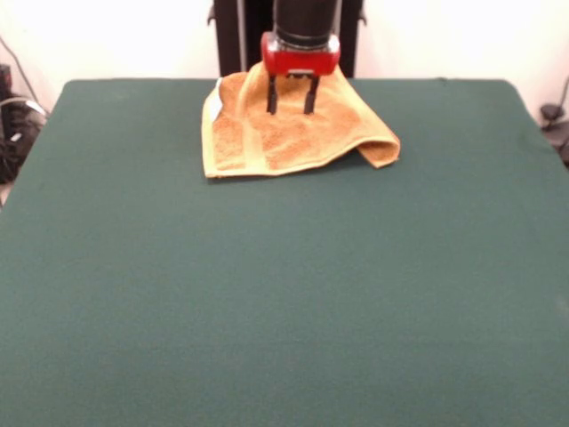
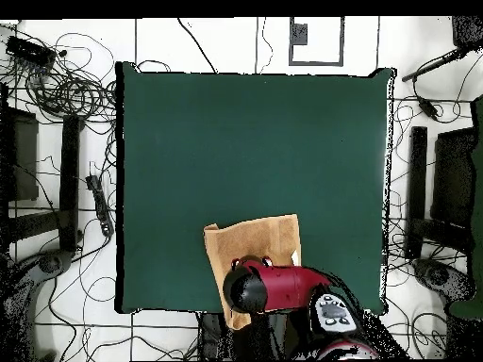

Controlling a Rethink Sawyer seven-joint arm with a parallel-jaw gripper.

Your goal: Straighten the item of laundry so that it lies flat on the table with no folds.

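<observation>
The orange-yellow towel lies on the green table at its far edge, close to the robot. It is rumpled, and its right corner is folded over. A small white tag shows on its left edge. My gripper points down over the towel's middle with its two black fingers apart and nothing between them. I cannot tell whether the tips touch the cloth. In the overhead view the towel lies by the table's bottom edge, and the red arm hides part of it.
The robot's black pedestal stands just behind the towel. Cables and stands lie on the floor around the table. The green top stretches wide on the side away from the robot.
</observation>
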